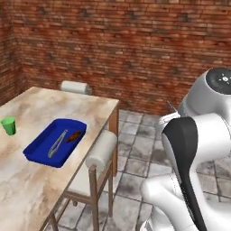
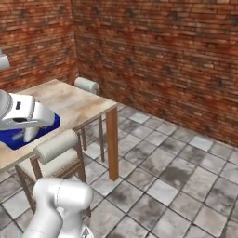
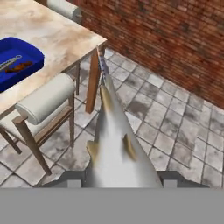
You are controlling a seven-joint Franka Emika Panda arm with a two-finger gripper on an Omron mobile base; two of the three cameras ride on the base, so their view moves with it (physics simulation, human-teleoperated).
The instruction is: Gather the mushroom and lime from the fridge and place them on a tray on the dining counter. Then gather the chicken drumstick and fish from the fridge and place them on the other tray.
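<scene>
In the hand view my gripper (image 3: 120, 177) is shut on a grey fish (image 3: 114, 131) with tan fins. Its tail points away from me, toward the corner of the dining counter (image 3: 57, 39). I hold it over the tiled floor, beside a chair. A deep-blue tray (image 1: 34, 153) lies on the dining counter (image 1: 27, 189) near its right edge. In the tray lie the reddish-brown chicken drumstick (image 1: 74, 135) and a slender grey thing (image 1: 57, 143). The tray (image 3: 37, 54) and drumstick (image 3: 17, 68) sit at the hand view's upper left.
A wooden chair with a white roll back (image 1: 101, 149) stands against the counter's near side, between me and the tray. Another chair (image 1: 74, 87) stands at the far end. A green cup (image 1: 8, 125) stands left of the tray. Brick walls (image 2: 162, 56) close off the tiled floor.
</scene>
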